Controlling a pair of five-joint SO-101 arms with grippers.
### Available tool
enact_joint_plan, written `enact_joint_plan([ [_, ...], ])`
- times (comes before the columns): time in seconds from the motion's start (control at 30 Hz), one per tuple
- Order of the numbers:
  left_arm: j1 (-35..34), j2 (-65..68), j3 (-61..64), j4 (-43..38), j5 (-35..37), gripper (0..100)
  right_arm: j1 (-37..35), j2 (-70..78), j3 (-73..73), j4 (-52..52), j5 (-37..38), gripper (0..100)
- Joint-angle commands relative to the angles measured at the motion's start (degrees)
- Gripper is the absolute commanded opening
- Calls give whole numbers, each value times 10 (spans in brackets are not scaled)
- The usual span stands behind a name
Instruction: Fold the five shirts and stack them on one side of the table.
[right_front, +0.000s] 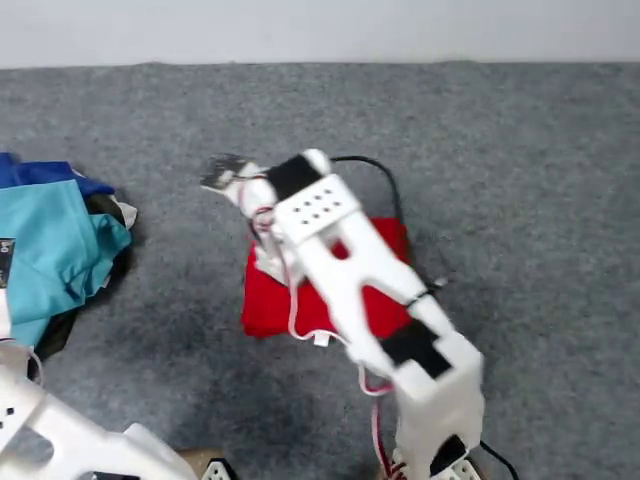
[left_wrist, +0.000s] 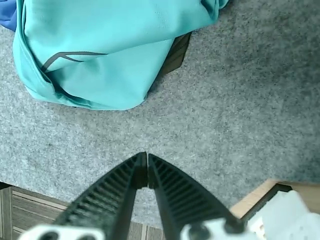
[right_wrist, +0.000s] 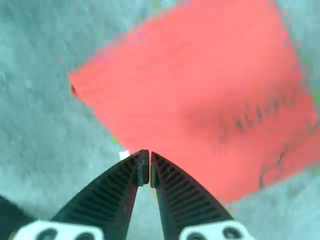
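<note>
- Centrally on the grey mat (right_front: 520, 150) lies the red shirt (right_front: 275, 305), folded into a compact rectangle.
- The right gripper (right_front: 224, 176) is held above the red shirt's near edge, and its arm crosses over the shirt from the near right.
- Seen from the right wrist, the right gripper (right_wrist: 144, 170) has its fingers pressed together with nothing between them. The red shirt (right_wrist: 200, 95) lies below and just beyond the tips.
- At the table's left edge, the teal shirt (right_front: 55, 250) tops a loose heap, with a blue shirt (right_front: 40, 172) on its far side and a dark garment (right_front: 100, 206) underneath.
- The left gripper (left_wrist: 147, 170) is also closed and empty, over bare mat near the teal shirt (left_wrist: 110, 50) but apart from it.
- A black cable (right_front: 385, 180) curves past the red shirt's far side.
</note>
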Motion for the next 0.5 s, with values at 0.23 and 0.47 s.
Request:
enact_joint_plan([
  [0.23,5,-10,-2,7,2,15,148,-230,361,-142,-1,9],
  [0.47,5,-10,-2,6,2,15,182,-235,548,-336,-1,9],
])
